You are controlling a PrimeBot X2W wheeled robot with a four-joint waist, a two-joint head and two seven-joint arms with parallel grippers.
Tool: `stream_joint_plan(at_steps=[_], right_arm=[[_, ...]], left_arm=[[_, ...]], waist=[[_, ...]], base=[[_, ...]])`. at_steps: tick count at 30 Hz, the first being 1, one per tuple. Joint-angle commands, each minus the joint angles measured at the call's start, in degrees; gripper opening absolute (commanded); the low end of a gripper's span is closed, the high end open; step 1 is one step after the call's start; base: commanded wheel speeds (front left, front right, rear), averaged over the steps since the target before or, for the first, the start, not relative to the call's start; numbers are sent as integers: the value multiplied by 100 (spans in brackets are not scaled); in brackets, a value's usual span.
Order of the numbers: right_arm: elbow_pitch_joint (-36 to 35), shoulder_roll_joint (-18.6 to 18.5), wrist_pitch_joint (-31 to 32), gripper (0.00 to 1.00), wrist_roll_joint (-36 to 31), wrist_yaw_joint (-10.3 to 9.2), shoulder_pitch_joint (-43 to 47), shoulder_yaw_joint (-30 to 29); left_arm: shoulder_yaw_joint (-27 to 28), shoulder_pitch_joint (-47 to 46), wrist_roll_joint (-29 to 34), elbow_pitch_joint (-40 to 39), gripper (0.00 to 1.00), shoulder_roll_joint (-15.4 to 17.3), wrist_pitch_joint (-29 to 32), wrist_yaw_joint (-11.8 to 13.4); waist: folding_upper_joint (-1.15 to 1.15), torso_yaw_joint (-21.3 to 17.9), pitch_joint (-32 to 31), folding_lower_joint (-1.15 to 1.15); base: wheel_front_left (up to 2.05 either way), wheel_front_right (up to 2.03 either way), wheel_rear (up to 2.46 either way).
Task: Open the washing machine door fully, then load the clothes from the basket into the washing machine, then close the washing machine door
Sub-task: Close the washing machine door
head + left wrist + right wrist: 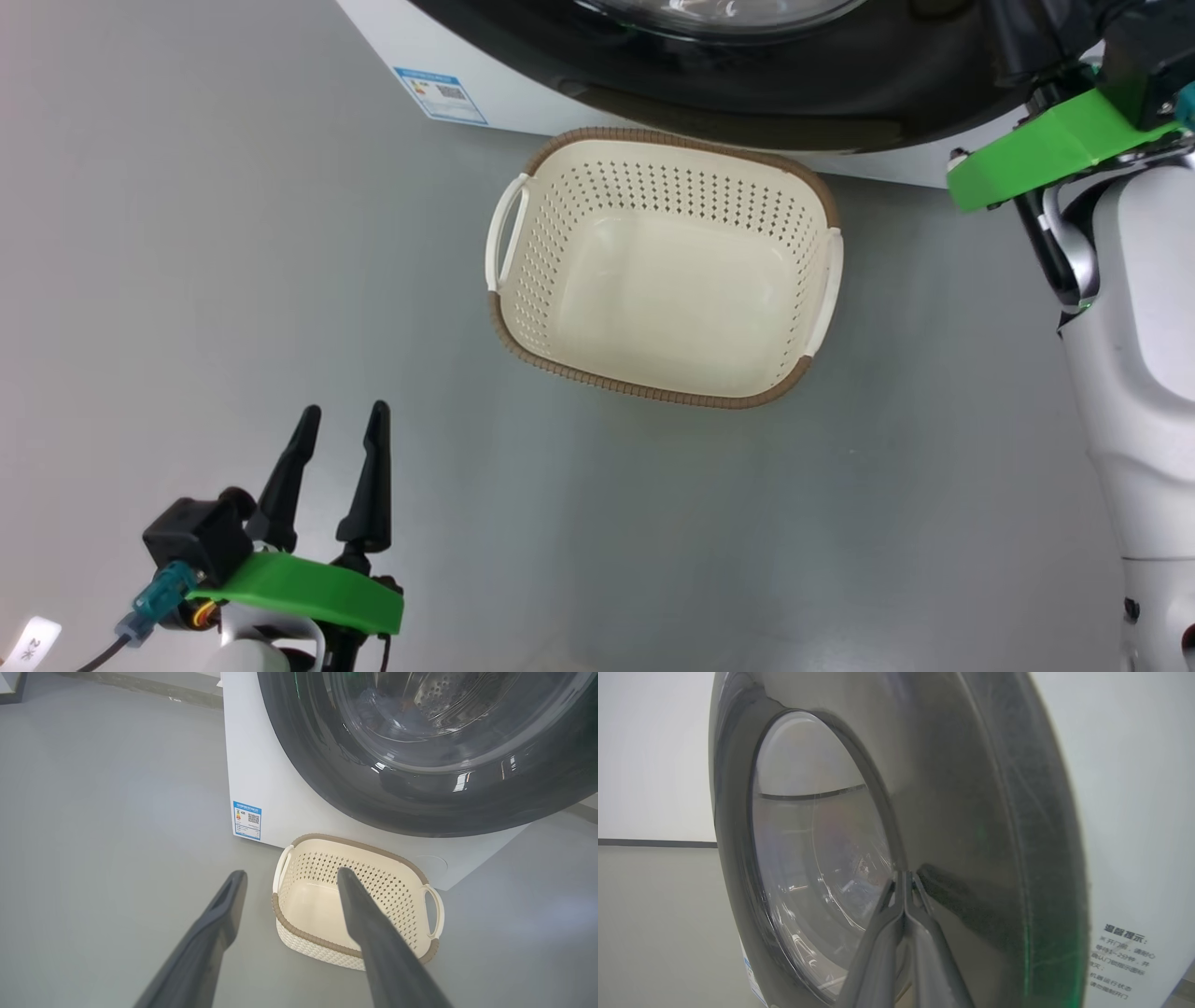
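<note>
Basket [653, 177] empty on the floor, just in front of the washing machine [261, 765], so loading the clothes looks done. Right pincer [903, 877], pinched shut, tips against the washing machine door [794, 93], which looks all but closed. Left pincer [344, 411] spread wide, holding nothing.

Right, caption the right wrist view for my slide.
Right gripper, shut, its tip at the glossy black rim of the washing machine door, beside its glass bowl.

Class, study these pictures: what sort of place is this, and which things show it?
Probably a laundry area, perhaps a test room: a white front-loading washing machine, an empty cream laundry basket before it, and a bare grey floor.
</note>
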Motion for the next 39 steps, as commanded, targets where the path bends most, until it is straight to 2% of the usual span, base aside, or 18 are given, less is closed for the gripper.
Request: stream_joint_plan(at_steps=[1, 24, 33, 39], right_arm=[[-102, 24, -26, 0, -93, 1, -147, -11], [727, -386, -26, 0, -760, 1, -1046, -472], [821, -350, -26, 0, -955, 1, -1080, -699], [641, -240, -26, 0, -848, 1, -861, -495]], left_arm=[[171, -138, -66, -134, 100, 180, -36, -14], [-256, -279, -156, -447, 100, 168, -36, -14], [-307, -268, -218, -672, 100, 190, -36, -14], [-351, -226, -308, -889, 100, 242, -36, -14]], waist=[[0, 42, 43, 0], [0, 408, 186, 0], [0, 406, 158, 0], [0, 234, 65, 0]], base=[[0, 0, 0], [0, 0, 0], [0, 0, 0], [0, 0, 0]])
